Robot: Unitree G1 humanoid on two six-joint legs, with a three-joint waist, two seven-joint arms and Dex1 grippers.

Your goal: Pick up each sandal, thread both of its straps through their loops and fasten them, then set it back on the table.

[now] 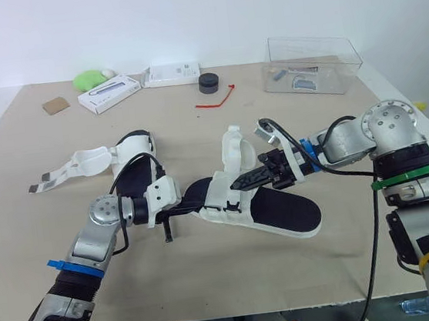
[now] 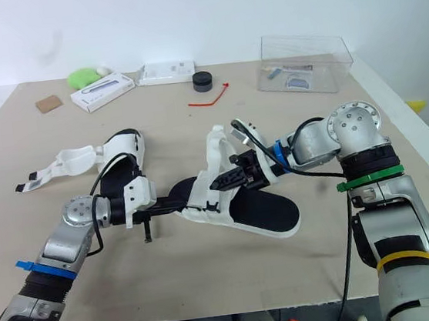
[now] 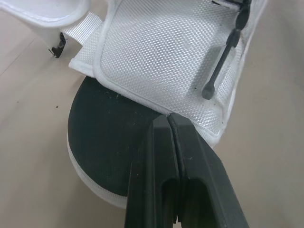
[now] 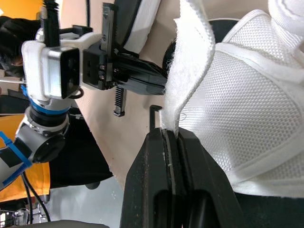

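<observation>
The right gripper (image 4: 172,135) was pressed together on a white fuzzy hook-and-loop strap (image 4: 183,71), pinching it near its free end. I judged this hold was meant to steer the limp webbing towards its loop. The left gripper (image 3: 168,118) was also pressed together, its tips at the piped edge of the woven upper. It seemed to nip that edge so the shoe would not swing while the strap was pulled.

Between them, the white mesh sandal with a black footbed (image 1: 286,213) lay near the middle of the beige table (image 1: 213,284), its sole resting on the surface. The mesh looked coarse and pliant, the sole flat and matte.

At about ten o'clock from it sat the second white sandal (image 1: 133,158), its loose straps (image 1: 61,174) trailing flat towards nine o'clock, unfastened. A clear plastic box (image 1: 315,60) stood well apart at one o'clock.
</observation>
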